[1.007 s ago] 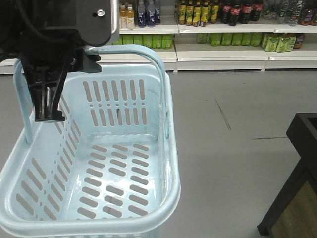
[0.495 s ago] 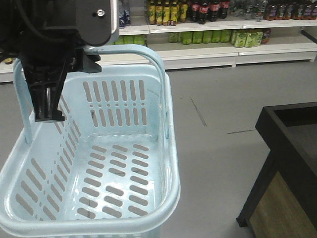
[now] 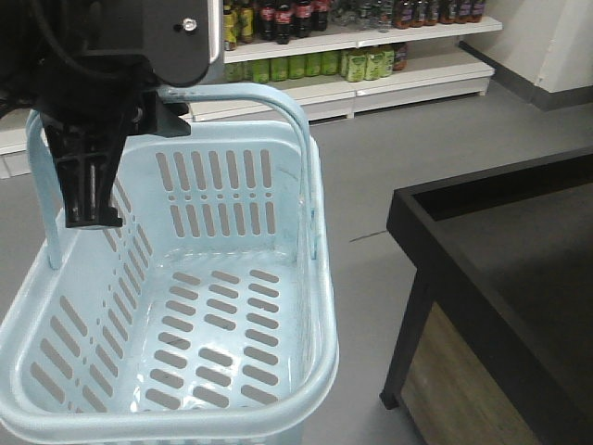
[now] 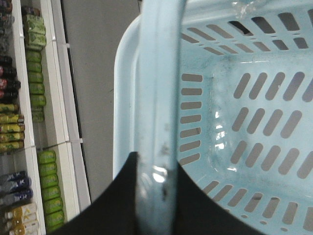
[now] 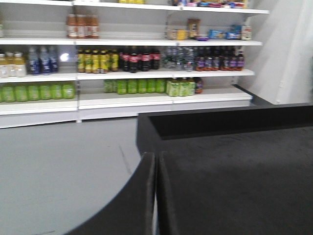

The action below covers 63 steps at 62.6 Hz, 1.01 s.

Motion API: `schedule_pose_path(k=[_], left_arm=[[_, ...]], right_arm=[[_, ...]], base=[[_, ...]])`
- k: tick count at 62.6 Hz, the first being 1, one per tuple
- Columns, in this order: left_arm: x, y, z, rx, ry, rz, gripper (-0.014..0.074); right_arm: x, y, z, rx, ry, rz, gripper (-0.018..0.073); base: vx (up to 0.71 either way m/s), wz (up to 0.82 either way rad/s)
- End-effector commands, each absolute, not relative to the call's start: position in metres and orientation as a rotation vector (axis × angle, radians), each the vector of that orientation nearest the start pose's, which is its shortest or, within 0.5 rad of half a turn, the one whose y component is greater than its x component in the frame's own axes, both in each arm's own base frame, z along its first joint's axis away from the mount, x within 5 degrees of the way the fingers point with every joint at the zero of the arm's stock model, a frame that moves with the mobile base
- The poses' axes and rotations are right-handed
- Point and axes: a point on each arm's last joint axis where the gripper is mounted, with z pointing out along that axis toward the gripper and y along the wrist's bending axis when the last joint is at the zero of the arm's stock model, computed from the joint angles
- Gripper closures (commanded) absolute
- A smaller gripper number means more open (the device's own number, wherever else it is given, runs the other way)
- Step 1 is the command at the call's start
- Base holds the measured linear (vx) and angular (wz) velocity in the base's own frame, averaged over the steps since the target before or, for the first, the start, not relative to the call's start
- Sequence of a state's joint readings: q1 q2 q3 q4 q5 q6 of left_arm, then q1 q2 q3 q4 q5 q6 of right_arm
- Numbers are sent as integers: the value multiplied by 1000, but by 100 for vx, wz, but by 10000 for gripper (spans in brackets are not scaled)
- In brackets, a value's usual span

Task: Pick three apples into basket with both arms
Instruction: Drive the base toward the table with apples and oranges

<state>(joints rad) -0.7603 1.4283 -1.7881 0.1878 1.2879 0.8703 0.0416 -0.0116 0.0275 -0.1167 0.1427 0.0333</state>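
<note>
Shop floor [image 3: 417, 158]; basket [image 3: 324, 324] in left claw [image 4: 155, 196]

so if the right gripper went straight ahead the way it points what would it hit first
Probably the black table: the right gripper points at its near corner wall, though depth is unclear.

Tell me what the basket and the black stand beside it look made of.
Basket: pale blue moulded plastic, glossy, judging by slotted walls and glints on its floor. Black stand: matte black top, material unclear; side panel looks wood-grain, possibly laminate.
</note>
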Motion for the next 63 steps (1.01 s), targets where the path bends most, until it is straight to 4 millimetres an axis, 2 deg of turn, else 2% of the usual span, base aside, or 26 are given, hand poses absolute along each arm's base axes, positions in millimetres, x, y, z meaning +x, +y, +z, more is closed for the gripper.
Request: schedule_pose_path(k=[1, 63], left_arm=[[202, -171, 490, 1654, 1605, 293, 603], [202, -171, 490, 1654, 1605, 293, 603]], right_arm=[[56, 1, 195, -97, 1562, -56, 568], [56, 1, 195, -97, 1562, -56, 568]], base=[[6, -44], [5, -29]])
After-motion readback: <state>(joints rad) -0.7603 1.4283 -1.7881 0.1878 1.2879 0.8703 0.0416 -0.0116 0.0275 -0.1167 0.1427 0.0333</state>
